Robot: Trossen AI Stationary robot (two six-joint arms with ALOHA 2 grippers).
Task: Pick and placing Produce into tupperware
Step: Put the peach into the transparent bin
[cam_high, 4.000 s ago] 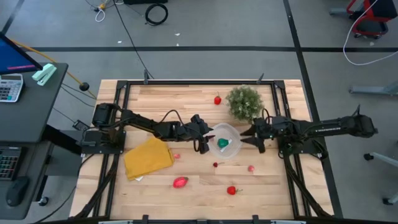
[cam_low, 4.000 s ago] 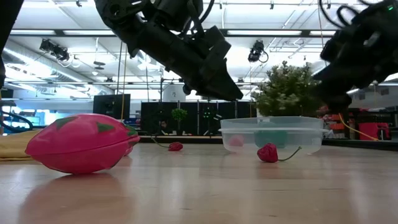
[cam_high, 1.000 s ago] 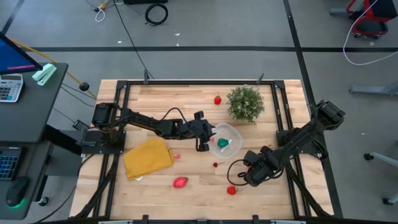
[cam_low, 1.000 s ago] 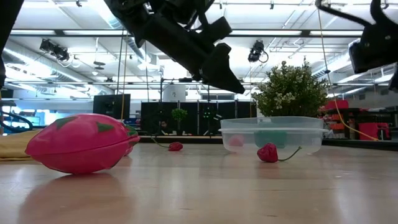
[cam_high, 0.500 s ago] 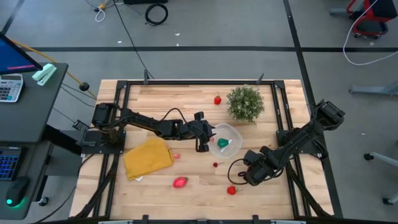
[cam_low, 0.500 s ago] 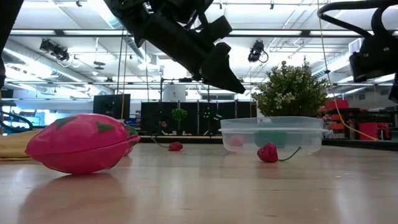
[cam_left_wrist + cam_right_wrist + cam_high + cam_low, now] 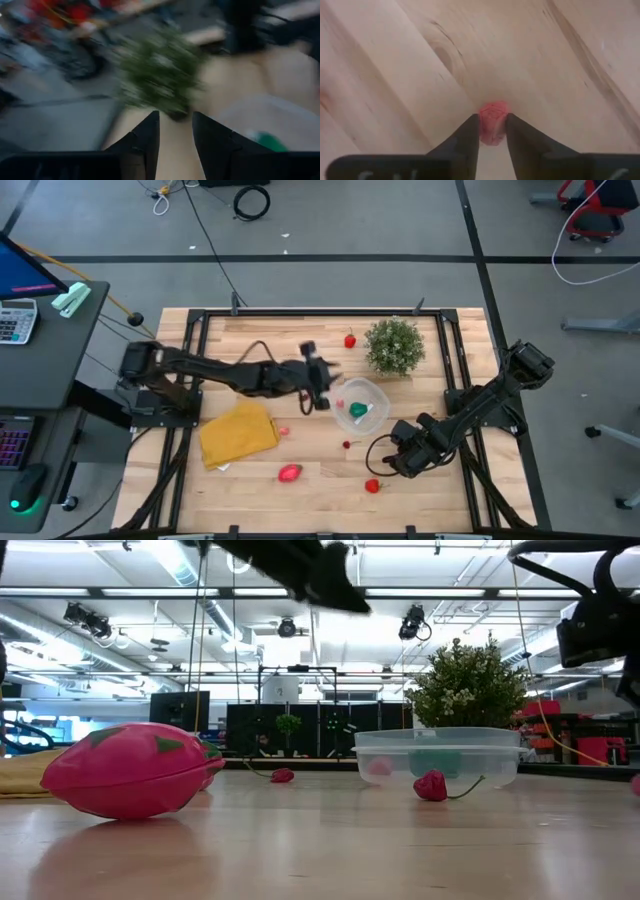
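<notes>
The tupperware (image 7: 362, 405) is a clear round bowl standing mid-table, also seen in the low view (image 7: 437, 757); a green piece (image 7: 358, 410) lies inside it. Loose produce lies on the wood: a red strawberry (image 7: 350, 340), a big pink piece (image 7: 290, 473), a red piece (image 7: 372, 486), a tiny pink one (image 7: 284, 431) and a dark red one (image 7: 347, 444). My left gripper (image 7: 322, 375) hovers open, left of the bowl, holding nothing (image 7: 174, 131). My right gripper (image 7: 392, 463) is low at the table's near right, shut on a small pink-red piece (image 7: 492, 124). My right gripper pinches the small pink-red piece by its two sides (image 7: 492, 117), between the two fingertips (image 7: 470, 131). The fingers slant down at it from the table's right side. The piece sits on the wooden table top.
A bushy potted plant (image 7: 392, 345) stands just beyond the bowl toward the far edge. A yellow folded cloth (image 7: 238, 433) lies at the near left. A black frame (image 7: 320, 313) runs around the table. Bare wood shows between the bowl and the near edge.
My left gripper has risen above the bowl's left rim, moving fast enough to blur. My right gripper has moved down from the bowl's right side to the near right, over the pink-red piece.
</notes>
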